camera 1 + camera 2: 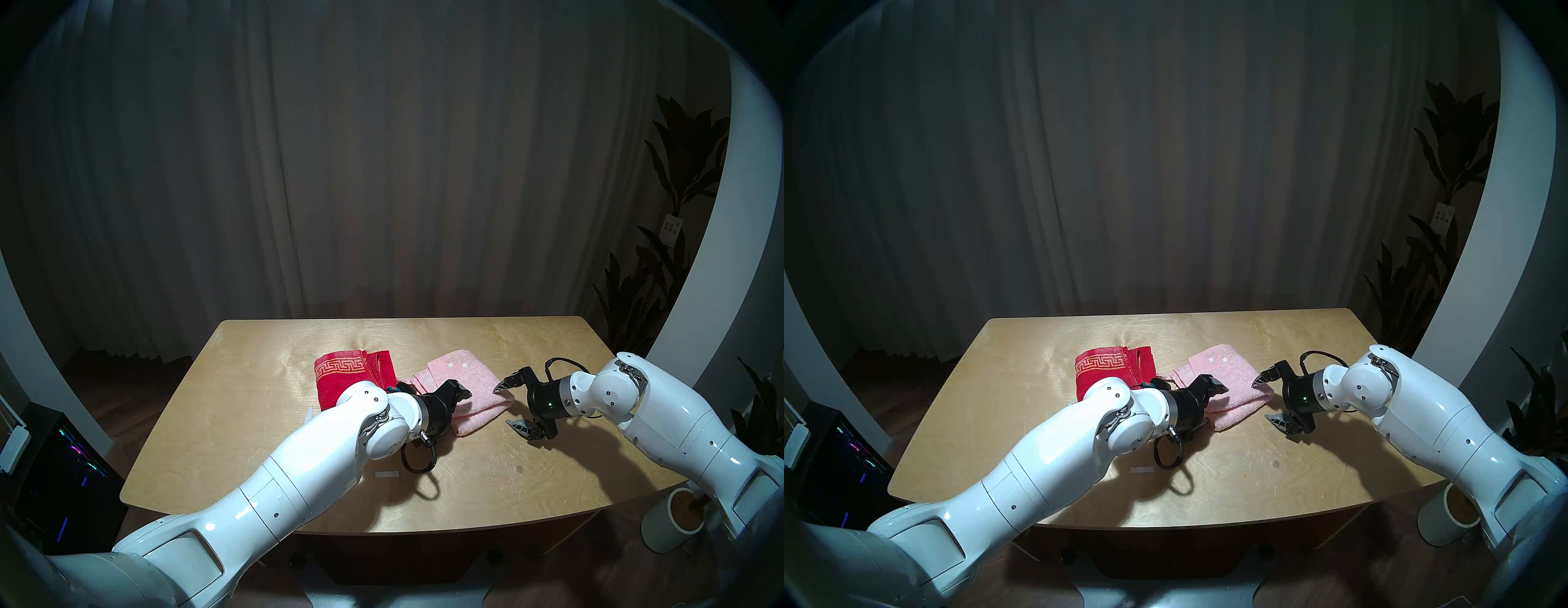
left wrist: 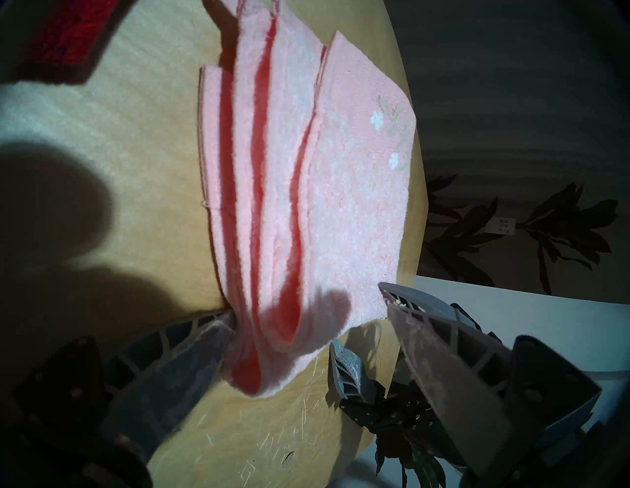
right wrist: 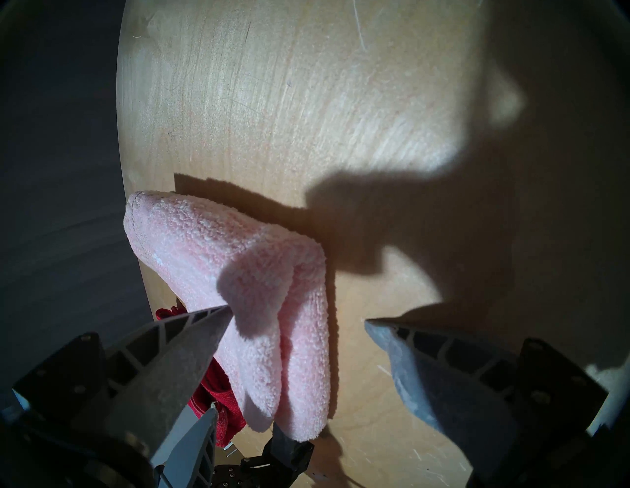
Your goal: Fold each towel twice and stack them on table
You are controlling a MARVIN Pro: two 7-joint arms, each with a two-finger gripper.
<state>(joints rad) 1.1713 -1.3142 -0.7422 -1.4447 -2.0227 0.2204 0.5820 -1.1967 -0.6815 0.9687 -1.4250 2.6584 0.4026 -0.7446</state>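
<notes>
The pale pink towel [image 1: 475, 388] lies folded in several layers on the table [image 1: 254, 382], right of the folded red towel [image 1: 343, 375] with its gold key border. My left gripper [image 1: 460, 399] is open at the pink towel's left end; in the left wrist view [image 2: 305, 301] its fingers [image 2: 426, 340] straddle the layered end. My right gripper [image 1: 505, 405] is open at the towel's right fold; in the right wrist view [image 3: 296, 323] one finger [image 3: 204, 327] touches the pink towel [image 3: 272, 272]. Both towels show in the right head view [image 1: 1233, 382], [image 1: 1106, 369].
A short white tape strip [image 1: 387, 474] lies near the table's front. My left wrist's black cable [image 1: 418, 460] loops onto the tabletop. A white cylinder [image 1: 674, 522] stands on the floor at front right, plants [image 1: 662, 254] at the right, a dark computer case [image 1: 55, 467] at the left.
</notes>
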